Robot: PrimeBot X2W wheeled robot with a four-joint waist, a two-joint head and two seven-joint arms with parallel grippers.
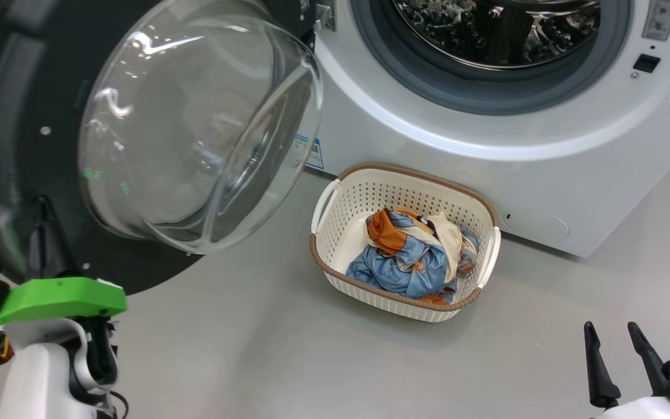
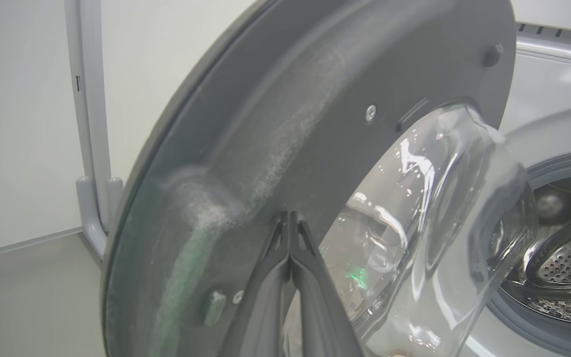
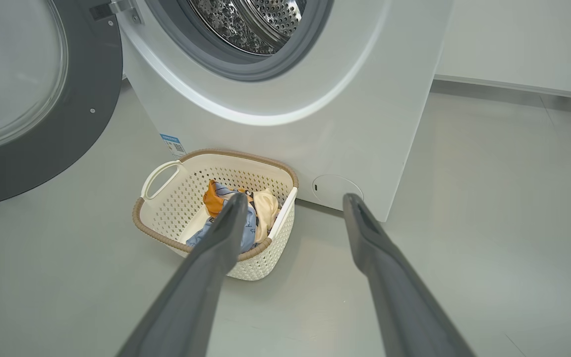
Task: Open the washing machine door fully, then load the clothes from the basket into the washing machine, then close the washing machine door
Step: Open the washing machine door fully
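Left end effector, fingers together, is held at the door — opening is judged nearly done; next, the clothes are to be gripped by the right end effector, now spread apart.

I work in a laundry corner of a plain, bare room. A big white front-loading washing machine stands straight on a smooth grey floor, with its round door swung out and the steel drum showing. A small basket of clothes sits on the floor just in front of it. The walls are blank and pale, with a low skirting. A pale tube frame stands against one of them.
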